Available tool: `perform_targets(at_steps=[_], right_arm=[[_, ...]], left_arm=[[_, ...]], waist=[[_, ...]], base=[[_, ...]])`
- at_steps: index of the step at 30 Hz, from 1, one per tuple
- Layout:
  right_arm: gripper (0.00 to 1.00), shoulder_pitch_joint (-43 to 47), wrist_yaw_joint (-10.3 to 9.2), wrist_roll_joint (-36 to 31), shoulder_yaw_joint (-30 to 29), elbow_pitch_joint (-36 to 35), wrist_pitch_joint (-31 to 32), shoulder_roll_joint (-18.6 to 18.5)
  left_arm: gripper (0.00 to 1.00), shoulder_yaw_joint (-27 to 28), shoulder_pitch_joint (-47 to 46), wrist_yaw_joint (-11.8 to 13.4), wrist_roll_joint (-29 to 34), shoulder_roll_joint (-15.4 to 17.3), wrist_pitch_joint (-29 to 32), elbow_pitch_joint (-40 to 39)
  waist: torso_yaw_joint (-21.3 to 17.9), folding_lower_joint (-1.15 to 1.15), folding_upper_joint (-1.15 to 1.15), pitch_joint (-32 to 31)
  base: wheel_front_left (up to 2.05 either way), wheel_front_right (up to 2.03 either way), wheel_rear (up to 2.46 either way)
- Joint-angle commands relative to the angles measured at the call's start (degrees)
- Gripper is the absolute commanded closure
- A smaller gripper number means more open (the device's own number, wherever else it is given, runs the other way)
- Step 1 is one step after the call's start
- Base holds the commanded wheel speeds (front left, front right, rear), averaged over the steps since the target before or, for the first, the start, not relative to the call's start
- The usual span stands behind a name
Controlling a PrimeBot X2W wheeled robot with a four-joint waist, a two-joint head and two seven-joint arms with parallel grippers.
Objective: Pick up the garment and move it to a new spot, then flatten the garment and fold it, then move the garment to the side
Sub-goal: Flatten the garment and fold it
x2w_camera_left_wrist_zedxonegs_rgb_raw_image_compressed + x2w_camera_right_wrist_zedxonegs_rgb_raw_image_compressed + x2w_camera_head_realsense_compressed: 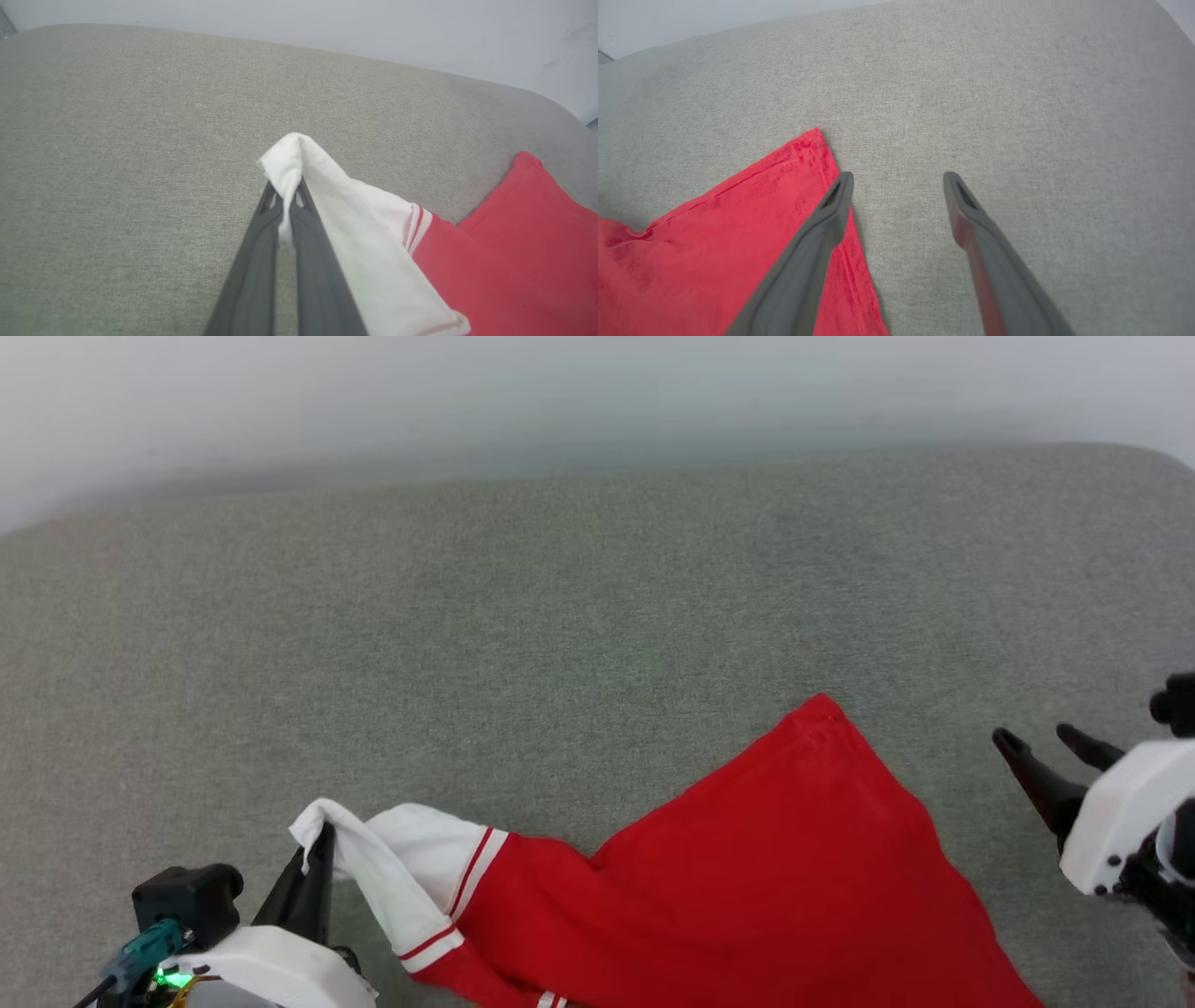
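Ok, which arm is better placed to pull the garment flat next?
Left, likely: the left gripper is shut on the white sleeve of the garment and can draw it outward. The right gripper stands open near the red hem corner, gripping nothing.

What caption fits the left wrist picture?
Left gripper pinching the garment by its white sleeve over a grey fabric surface.

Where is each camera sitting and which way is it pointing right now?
Head view: on the head, looking forward and down at the grey fabric surface and garment; left gripper lower left, right gripper at the right edge.
Left wrist view: on the left wrist, looking along its shut fingers pinching the white sleeve.
Right wrist view: on the right wrist, looking along its open fingers near the garment's red corner.
Shared: all three show that red corner.
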Motion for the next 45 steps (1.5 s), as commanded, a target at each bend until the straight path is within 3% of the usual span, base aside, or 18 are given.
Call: perform_targets(at_steps=[1,13,20,26,27,28,29,38,45], right_arm=[[0.00,-2.24,-0.04,0.27,0.76,0.15,0.86,-0.41],[0.00,-19.61,-0.04,-2.04,7.52,5.57,29.99,2.72],[0.00,-23.37,-0.04,-3.94,8.98,10.61,34.36,4.19],[0.00,-21.48,-0.03,-3.48,11.86,16.12,35.51,5.18],[0.57,-21.19,-0.03,-3.10,12.42,16.71,35.71,5.24],[0.84,-21.03,-0.03,-2.67,12.96,17.13,35.87,5.32],[1.00,-20.95,-0.03,-2.32,13.32,17.44,35.85,5.31],[1.00,-23.47,-0.03,0.45,15.73,18.06,32.84,2.88],[1.00,-25.50,-0.04,2.16,17.66,16.36,26.46,1.53]], left_arm=[[1.00,0.07,-1.29,-0.10,0.31,-0.23,-0.20,-0.29],[1.00,-2.00,-9.20,-2.63,1.98,-2.38,-1.38,0.91],[1.00,-3.64,-12.71,-4.26,2.39,-4.39,-2.70,3.12],[1.00,-4.02,-14.02,-5.10,2.28,-5.26,-3.72,5.11],[1.00,-4.04,-14.15,-5.16,2.26,-5.34,-3.80,5.40],[1.00,-4.05,-14.28,-5.28,2.24,-5.40,-4.01,5.60],[1.00,-4.08,-14.37,-5.40,2.22,-5.44,-4.19,5.81],[1.00,-4.49,-14.79,-6.12,2.14,-5.04,-4.32,7.34],[1.00,-3.53,-16.06,-6.45,2.83,-2.20,-3.41,7.46]], waist=[[1.42,0.00,0.00,2.07],[5.69,0.00,0.00,9.60],[7.92,0.00,0.00,12.70],[8.61,0.00,0.00,13.59],[8.64,0.00,0.00,13.59],[8.63,0.00,0.00,13.56],[8.62,0.00,0.00,13.54],[8.12,0.00,0.00,11.15],[6.33,0.00,0.00,4.85]], base=[[0.00,0.00,0.00],[0.00,0.00,0.00],[0.00,0.00,0.00],[0.00,0.00,0.00],[0.00,0.00,0.00],[0.00,0.00,0.00],[0.00,0.00,0.00],[0.00,0.00,0.00],[0.00,0.00,0.00]])
